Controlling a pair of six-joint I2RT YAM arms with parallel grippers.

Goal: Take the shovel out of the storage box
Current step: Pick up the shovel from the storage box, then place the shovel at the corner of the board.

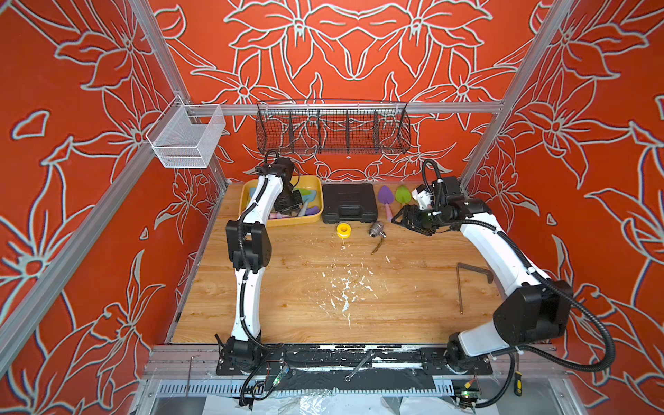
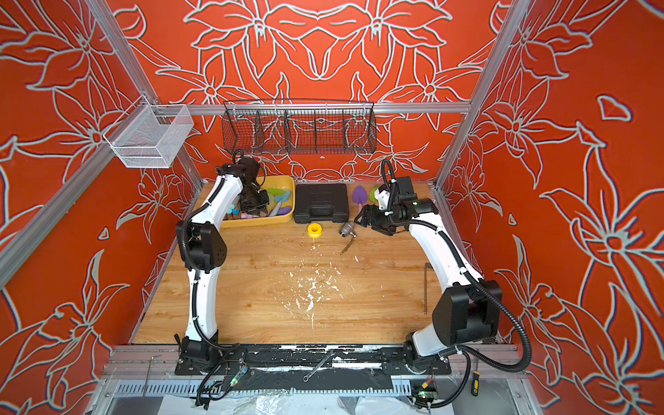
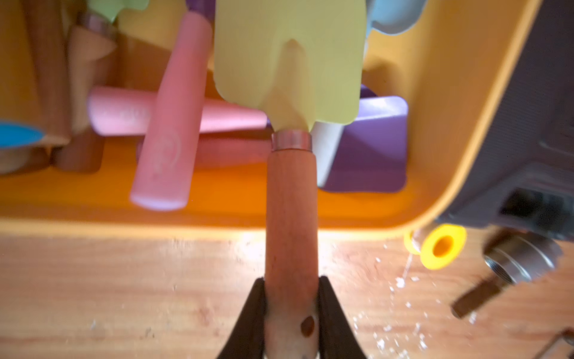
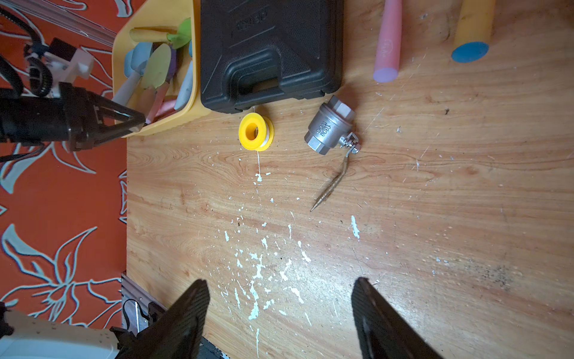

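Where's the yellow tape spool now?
In a top view, the yellow tape spool lies on the wooden table in front of the black ribbed tool case, left of the steel ball valve.

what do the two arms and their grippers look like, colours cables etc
The left arm and right arm have white shell links, chunky black joint housings and a black corrugated cable hose tied on with white zip ties. The left gripper and right gripper have black, tapered, wedge-shaped fingers.
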